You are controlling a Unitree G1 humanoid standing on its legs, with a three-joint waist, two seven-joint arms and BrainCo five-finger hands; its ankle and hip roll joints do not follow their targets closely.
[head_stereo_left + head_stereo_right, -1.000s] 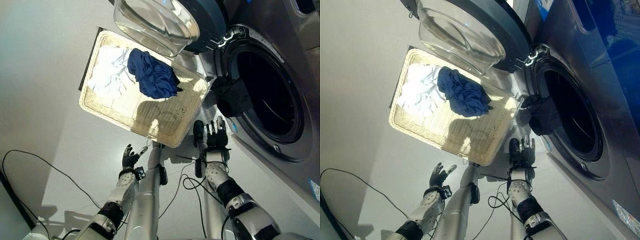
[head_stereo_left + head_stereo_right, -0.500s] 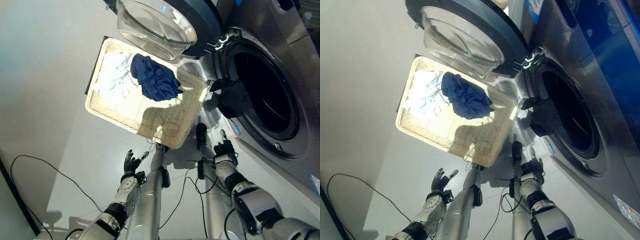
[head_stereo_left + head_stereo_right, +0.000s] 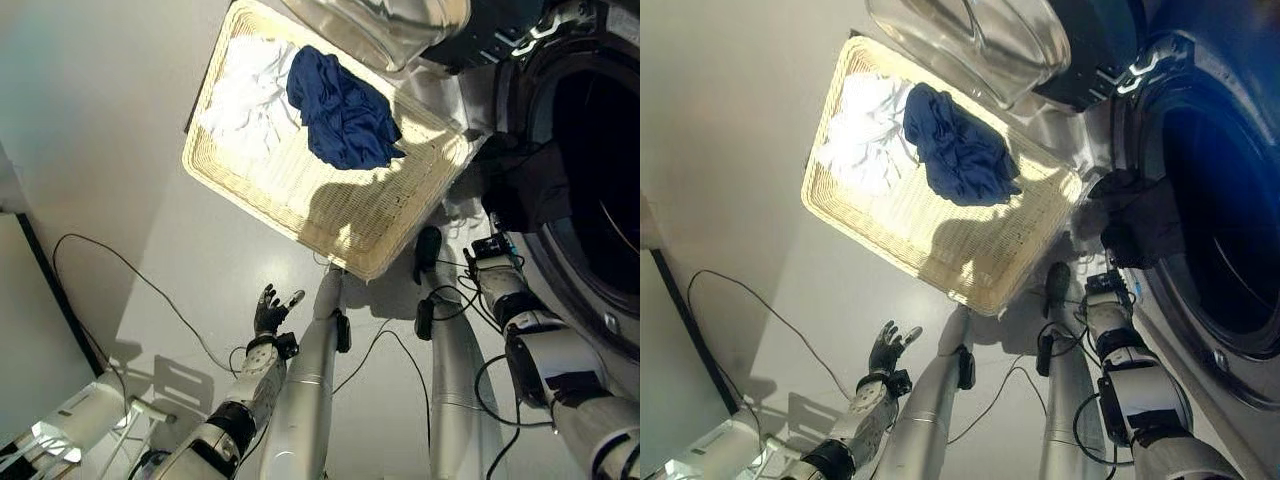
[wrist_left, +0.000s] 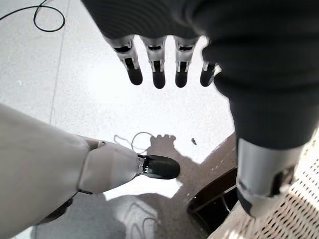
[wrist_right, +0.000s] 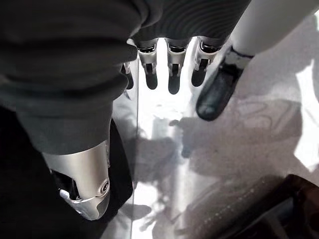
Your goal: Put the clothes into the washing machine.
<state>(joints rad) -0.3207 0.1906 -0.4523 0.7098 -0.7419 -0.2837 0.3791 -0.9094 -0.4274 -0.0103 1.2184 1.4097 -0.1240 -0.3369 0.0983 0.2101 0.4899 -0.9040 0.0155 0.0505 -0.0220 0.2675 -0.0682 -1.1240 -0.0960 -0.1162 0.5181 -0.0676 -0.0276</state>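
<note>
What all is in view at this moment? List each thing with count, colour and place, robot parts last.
Washing machine: one, grey, on the robot's right, drum open.
Machine door: one, dark rim with clear glass bowl, swung open above the basket's far end.
Basket: one, pale woven, on the floor ahead beside the machine.
Blue garment: one, dark blue, crumpled in the basket.
White garment: one, white, in the basket beside the blue one.
Dark garment: one, black, hanging over the drum's lower rim.
Left hand: fingers spread, empty, above the floor near the basket.
Right hand: fingers straight, empty, by the machine's front.
</note>
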